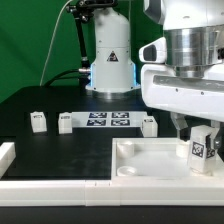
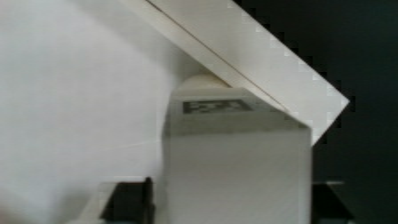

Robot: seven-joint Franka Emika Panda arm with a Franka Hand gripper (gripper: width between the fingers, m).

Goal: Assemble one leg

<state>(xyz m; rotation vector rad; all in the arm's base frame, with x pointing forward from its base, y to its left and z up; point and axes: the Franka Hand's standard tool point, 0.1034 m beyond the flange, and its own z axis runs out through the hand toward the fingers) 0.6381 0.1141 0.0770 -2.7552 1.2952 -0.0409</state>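
The claw (image 1: pixel 197 134) is opening around the leg (image 1: pixel 200 148), letting go of the small white post. The leg stands upright, and its black-and-white tag faces the exterior camera. In the wrist view the leg (image 2: pixel 231 160) fills the gap between the two dark fingertips (image 2: pixel 125 200), with the tag near its far end.

The leg is at the big white tray (image 1: pixel 130 150), which lies at the near edge of the black tabletop (image 1: pixel 60 100) on the exterior view's right. The leg is at the tray's right side. I cannot tell whether its bottom end is touching the tray or just clear of it. A corner socket is visible close by the leg in both views.

Three more loose legs (image 1: pixel 38 121) stand in a row further back on the tabletop. Two are left of the marker board (image 1: pixel 108 120) and one is just right of it. All three are well apart from the tray.

The step in hand looks like letting go of the leg at the tray's corner. The next move probably calls for turning the open claw to grip the post afresh and keeping it upright. It would then be turned home. A small tilt could make it catch in the socket.
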